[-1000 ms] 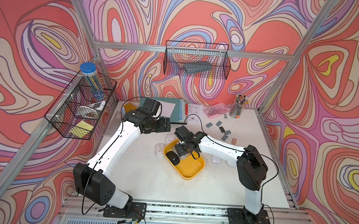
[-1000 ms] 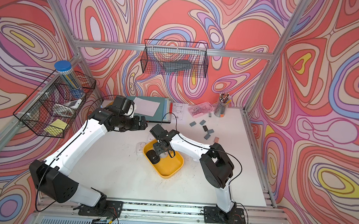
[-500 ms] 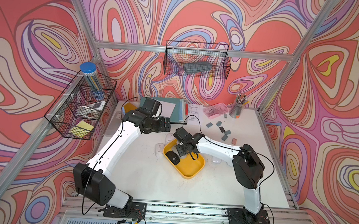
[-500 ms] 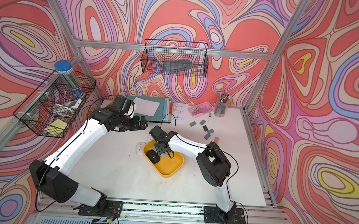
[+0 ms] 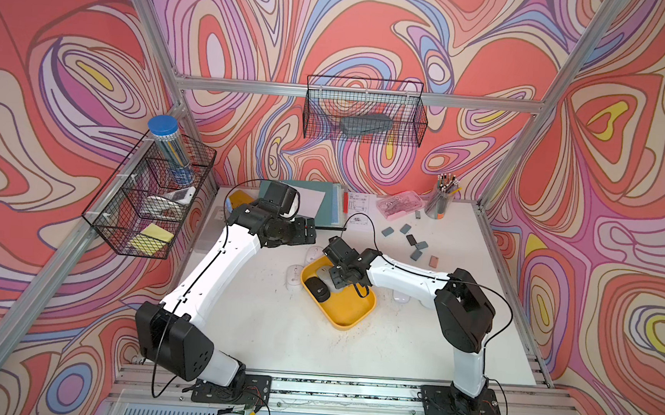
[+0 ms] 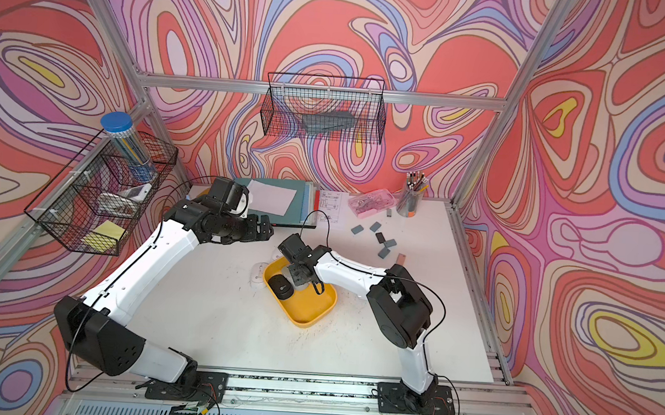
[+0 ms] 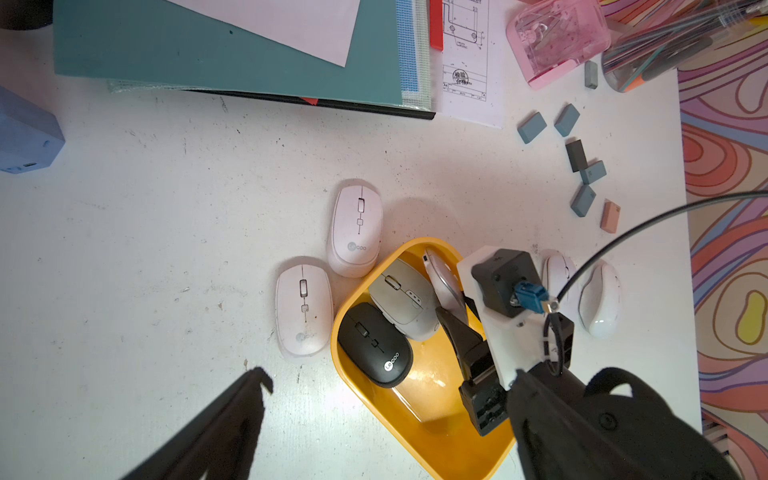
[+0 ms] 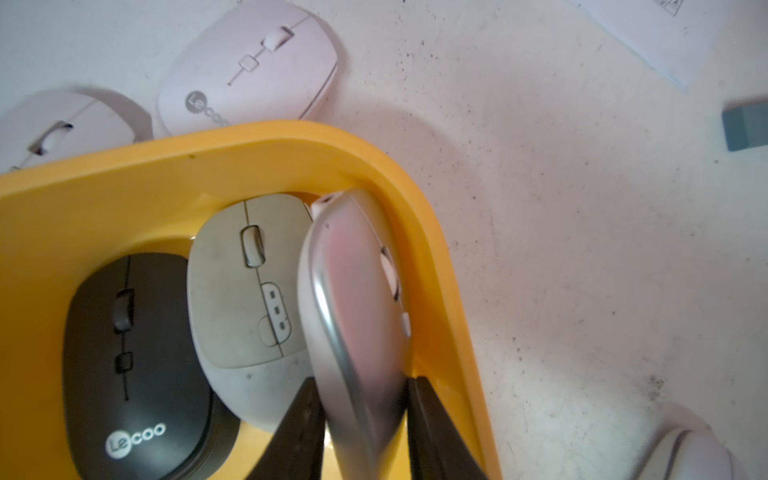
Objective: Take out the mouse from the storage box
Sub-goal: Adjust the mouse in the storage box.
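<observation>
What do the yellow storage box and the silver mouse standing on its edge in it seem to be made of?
The storage box: likely moulded plastic, smooth, glossy; its floor reflects light, its rim is rounded. The silver mouse: probably plastic with satin metallic coating; soft sheen, brighter edge band; real metal cannot be excluded.

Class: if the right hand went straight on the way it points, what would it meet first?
The right hand grips the silver mouse, which stands on its edge. Pushed on, that mouse would probably hit the corner wall of the yellow box first, though depth is unclear.
</observation>
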Robot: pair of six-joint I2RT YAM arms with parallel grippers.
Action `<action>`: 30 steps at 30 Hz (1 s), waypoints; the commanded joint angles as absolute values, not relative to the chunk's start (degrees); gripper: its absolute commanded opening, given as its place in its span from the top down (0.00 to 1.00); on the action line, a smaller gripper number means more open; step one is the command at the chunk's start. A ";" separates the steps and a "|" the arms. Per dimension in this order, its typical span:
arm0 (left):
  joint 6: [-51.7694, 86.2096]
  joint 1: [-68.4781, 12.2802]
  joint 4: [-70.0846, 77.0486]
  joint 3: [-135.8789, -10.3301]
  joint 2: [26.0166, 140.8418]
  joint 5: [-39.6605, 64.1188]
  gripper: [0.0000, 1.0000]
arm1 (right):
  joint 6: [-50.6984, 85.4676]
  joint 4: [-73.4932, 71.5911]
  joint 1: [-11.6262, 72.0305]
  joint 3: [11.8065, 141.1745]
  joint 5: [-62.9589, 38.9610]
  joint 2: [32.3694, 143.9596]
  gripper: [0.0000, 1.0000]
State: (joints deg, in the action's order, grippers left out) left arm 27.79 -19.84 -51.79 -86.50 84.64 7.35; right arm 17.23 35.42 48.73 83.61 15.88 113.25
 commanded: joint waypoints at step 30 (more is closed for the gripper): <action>27.25 -19.51 -51.24 -85.69 83.10 8.34 0.05 | 20.97 53.26 60.05 83.27 23.50 109.68 0.77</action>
